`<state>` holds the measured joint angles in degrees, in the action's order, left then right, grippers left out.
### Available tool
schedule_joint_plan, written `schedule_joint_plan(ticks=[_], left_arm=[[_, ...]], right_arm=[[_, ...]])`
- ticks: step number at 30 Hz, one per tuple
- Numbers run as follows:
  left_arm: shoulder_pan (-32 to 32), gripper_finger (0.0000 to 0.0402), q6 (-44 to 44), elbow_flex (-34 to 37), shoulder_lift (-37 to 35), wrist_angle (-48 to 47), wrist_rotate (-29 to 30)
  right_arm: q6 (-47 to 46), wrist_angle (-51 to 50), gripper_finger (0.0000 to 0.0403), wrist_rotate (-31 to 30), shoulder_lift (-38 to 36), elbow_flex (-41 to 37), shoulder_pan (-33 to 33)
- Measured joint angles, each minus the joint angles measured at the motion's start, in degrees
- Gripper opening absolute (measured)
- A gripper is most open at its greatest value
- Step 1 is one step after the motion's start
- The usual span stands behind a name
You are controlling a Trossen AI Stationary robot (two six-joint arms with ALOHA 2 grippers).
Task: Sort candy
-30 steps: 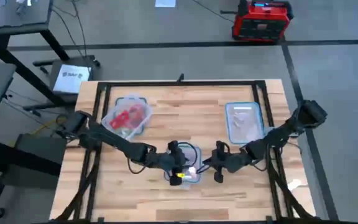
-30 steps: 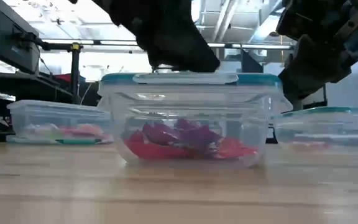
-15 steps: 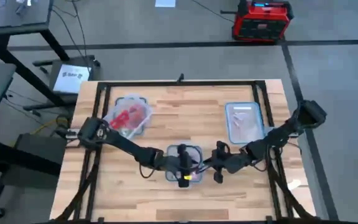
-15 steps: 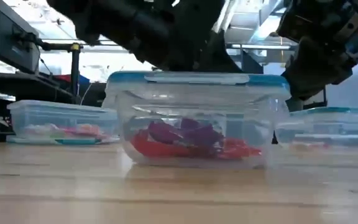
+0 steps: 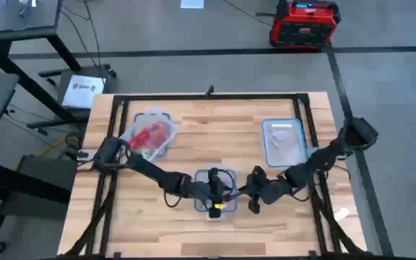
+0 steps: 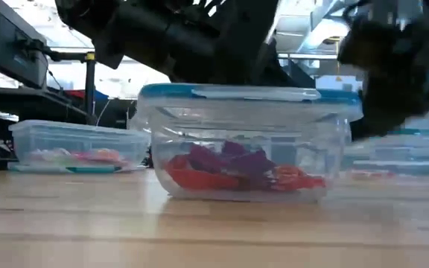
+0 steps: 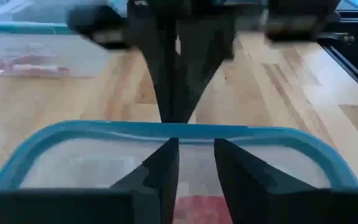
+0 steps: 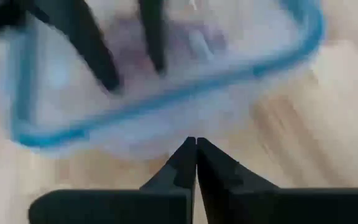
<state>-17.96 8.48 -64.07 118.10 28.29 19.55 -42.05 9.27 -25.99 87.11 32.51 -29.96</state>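
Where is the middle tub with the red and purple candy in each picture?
High view: middle tub sits at the table's near-centre, between both grippers.
Low view: middle tub fills the centre, candy inside.
Left wrist view: its blue rim curves beyond the fingers.
Right wrist view: blurred tub ahead of the fingers.
Shared landmark: the blue rim.

Three clear tubs on the table; two robot arms; candy pieces too jumbled to count.
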Motion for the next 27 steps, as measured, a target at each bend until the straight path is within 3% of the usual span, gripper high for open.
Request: schedule_joint_plan(ticks=[6,14,27], left_arm=[[0.0,0.0093,-0.5,0.1,0.0,-0.1,-0.2],[0.1,0.0093,-1.4,0.3,0.0,-0.3,-0.1],[0.3,0.0093,-2.8,0.7,-0.1,0.7,-0.9]], right_arm=[[-0.2,5.5,0.0000,0.1,3.3,0.0,0.8],[1.6,1.2,0.0000,3.4,3.0,3.3,3.4],[6.7,-3.4,0.0000,9.5,9.8,11.3,7.2]])
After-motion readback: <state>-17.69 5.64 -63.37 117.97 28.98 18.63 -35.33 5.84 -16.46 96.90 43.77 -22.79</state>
